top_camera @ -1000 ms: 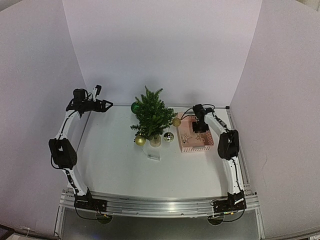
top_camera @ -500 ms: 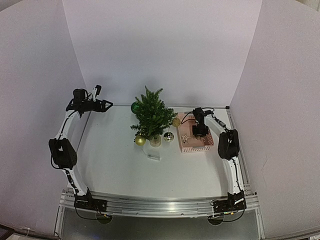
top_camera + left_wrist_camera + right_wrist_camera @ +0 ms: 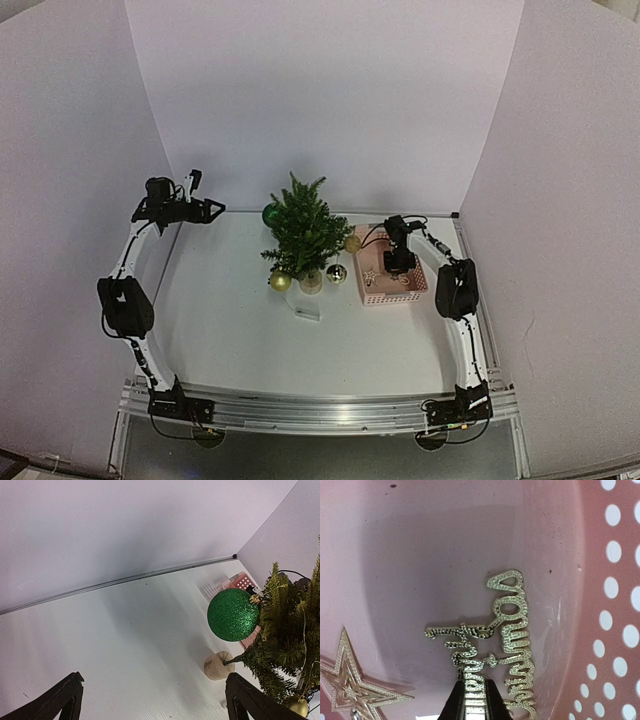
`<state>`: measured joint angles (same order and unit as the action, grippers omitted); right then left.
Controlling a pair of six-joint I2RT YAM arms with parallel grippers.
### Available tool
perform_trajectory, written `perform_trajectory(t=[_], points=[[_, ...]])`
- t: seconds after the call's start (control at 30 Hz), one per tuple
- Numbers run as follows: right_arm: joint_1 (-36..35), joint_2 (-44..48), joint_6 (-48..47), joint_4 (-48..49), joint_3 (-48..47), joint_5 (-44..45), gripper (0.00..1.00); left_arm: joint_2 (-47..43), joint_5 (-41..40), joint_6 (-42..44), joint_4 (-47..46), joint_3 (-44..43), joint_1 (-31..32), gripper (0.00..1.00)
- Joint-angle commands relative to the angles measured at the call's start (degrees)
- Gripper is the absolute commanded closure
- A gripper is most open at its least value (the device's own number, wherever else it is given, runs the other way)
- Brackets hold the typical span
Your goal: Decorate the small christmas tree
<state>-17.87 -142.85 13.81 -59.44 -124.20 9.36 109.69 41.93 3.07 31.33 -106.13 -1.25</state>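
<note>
Inside the pink basket (image 3: pixel 392 299), the right gripper (image 3: pixel 471 695) pinches a gold script ornament (image 3: pixel 512 645); we judge pickup underway. Next, we lift it toward the small christmas tree (image 3: pixel 303 232), just left of the basket. The left gripper (image 3: pixel 152 697) is wide open and empty.

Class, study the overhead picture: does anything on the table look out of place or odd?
A silver bauble hangs from the right side of the small christmas tree, so it isn't out of place. A small pale item lies before the tree, though.
</note>
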Motion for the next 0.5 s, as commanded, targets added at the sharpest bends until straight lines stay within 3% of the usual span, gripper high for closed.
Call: perform_trajectory(t=[0.0, 0.47], points=[[-0.11, -1.51, 0.53, -1.94, -0.80, -0.19, 0.90, -0.98, 0.84, -0.14, -2.43, -0.28, -0.42, 0.01], [-0.02, 1.93, 0.17, -1.99, -6.99, -0.22, 0.95, -1.42, 1.02, -0.14, -2.74, 0.21, -0.51, 0.01]])
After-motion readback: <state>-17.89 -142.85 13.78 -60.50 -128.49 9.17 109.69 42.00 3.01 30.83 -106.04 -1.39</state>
